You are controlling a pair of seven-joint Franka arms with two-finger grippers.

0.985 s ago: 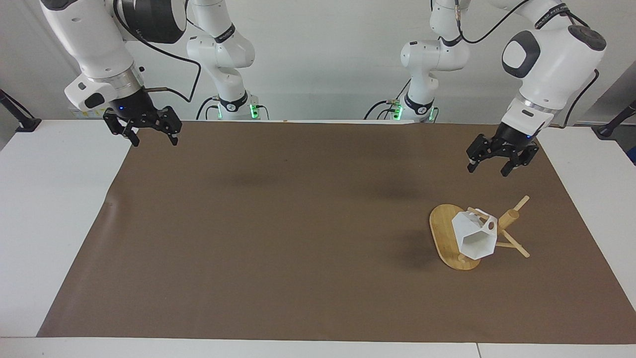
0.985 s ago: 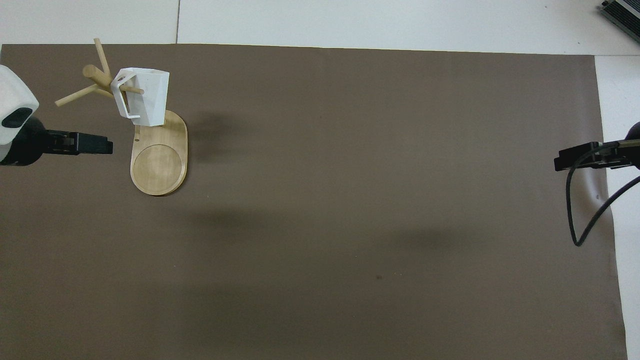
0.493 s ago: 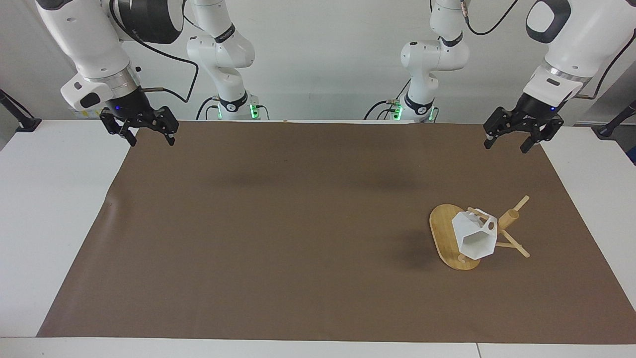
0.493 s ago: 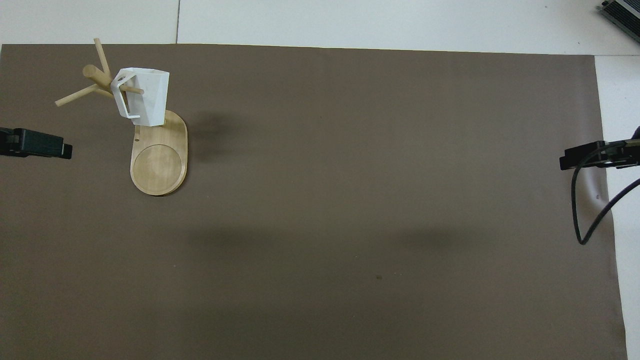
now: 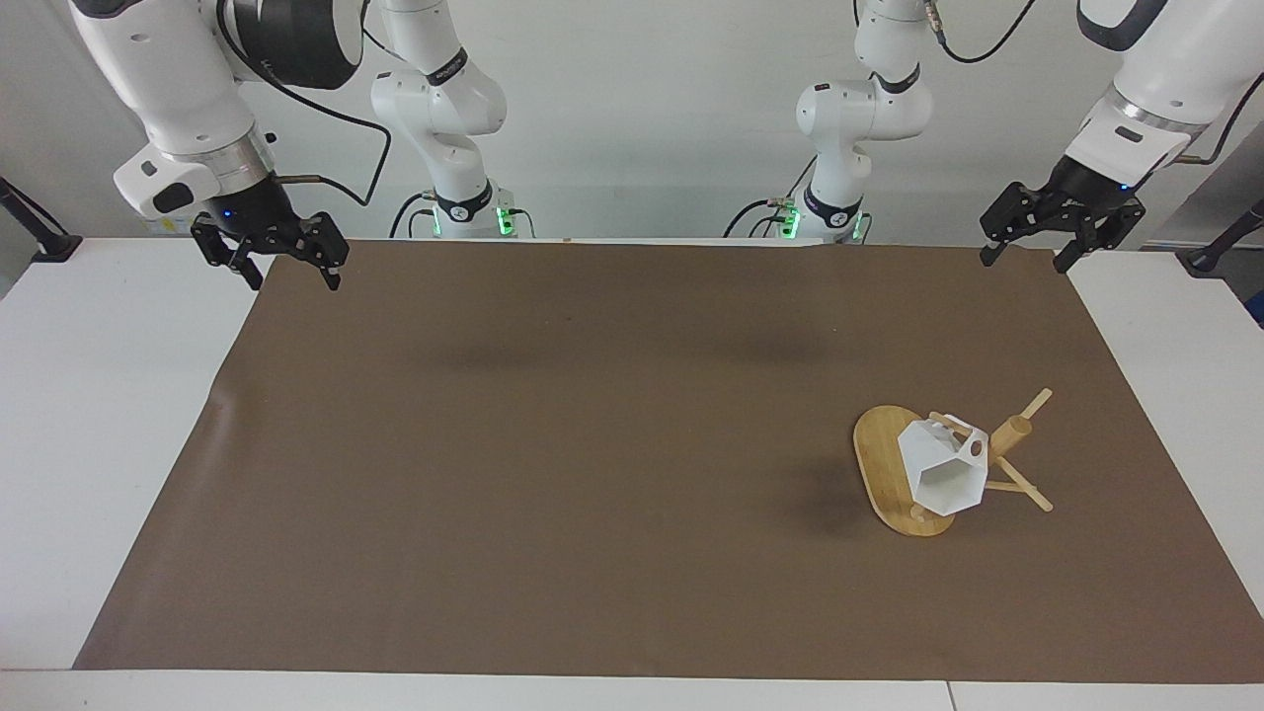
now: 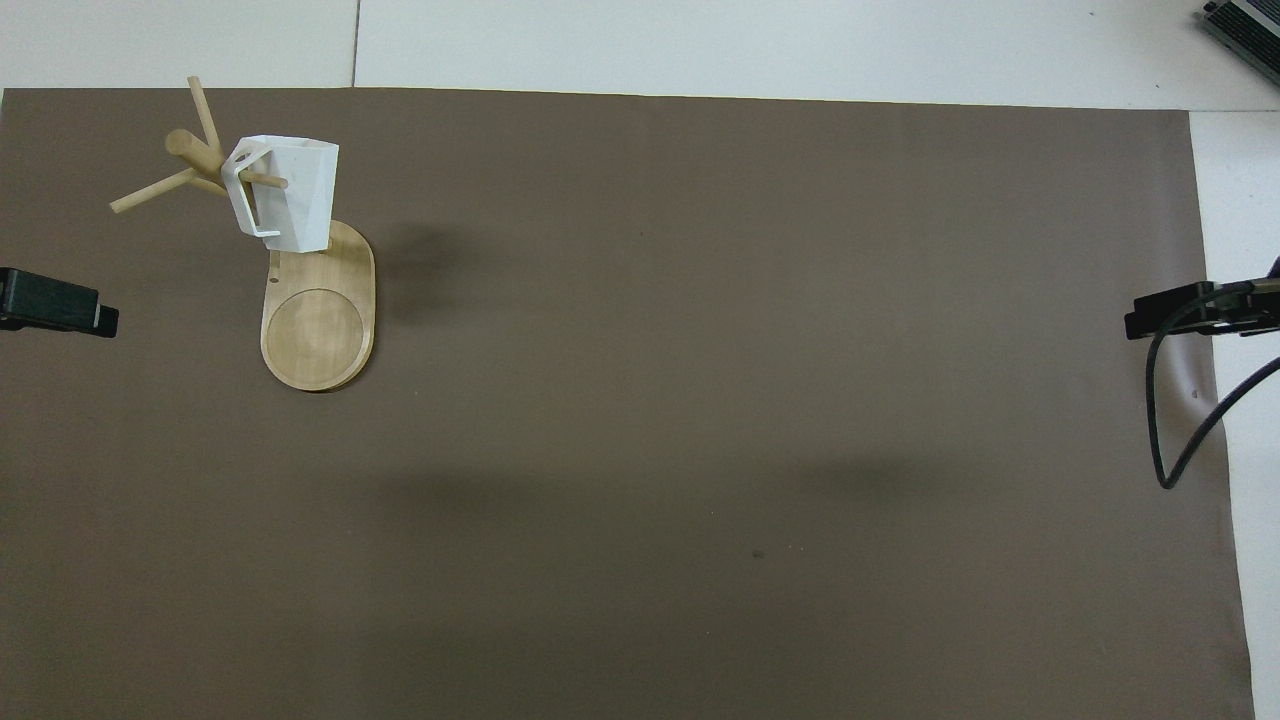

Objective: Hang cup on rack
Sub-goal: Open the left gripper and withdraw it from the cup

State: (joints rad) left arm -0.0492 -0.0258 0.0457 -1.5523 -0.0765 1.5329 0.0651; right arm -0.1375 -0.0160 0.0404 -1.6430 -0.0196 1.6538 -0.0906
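1. Left gripper (image 5: pixel 1023 250) empty, fingers apart, raised over the table (image 5: pixel 59 415) edge at its own end.
2. Right gripper (image 5: pixel 269 265) likewise spread, empty.
3. Cup (image 5: pixel 943 467) hangs by its handle on a rack (image 5: pixel 882 464) peg, on the left gripper's side of the table.

You get one high camera looking across the table (image 5: pixel 59 444) toward the robots and another steeply down from above their end, both set well back and sharing the brown mat (image 5: pixel 592 444) half a turn apart.
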